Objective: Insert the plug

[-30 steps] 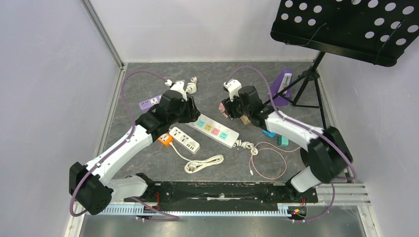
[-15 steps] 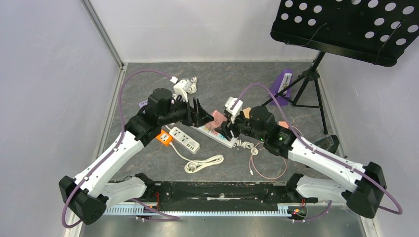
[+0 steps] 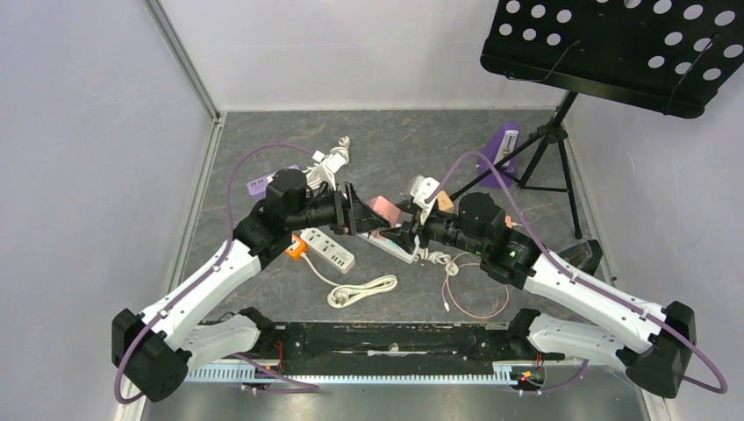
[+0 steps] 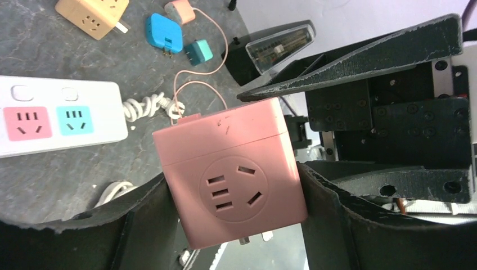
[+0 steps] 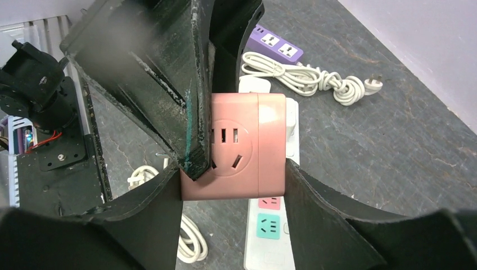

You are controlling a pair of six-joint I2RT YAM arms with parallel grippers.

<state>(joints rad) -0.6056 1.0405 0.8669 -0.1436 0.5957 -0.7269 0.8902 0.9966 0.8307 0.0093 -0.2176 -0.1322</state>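
The left gripper [image 3: 358,211] holds the pink cube plug [image 3: 382,209] in mid-air above the table [image 3: 421,149], its jaws pinching two sides. From the right, the right gripper [image 3: 406,225] has its jaws clamped on the same cube. The white power strip [image 5: 269,228] lies just below. This appears to be a hand-over. Next, one side must let go so the other can aim the prongs at a socket.

Left gripper [image 3: 354,210], right gripper [image 3: 406,225] converged; pink cube adapter [image 3: 382,210] now between both.
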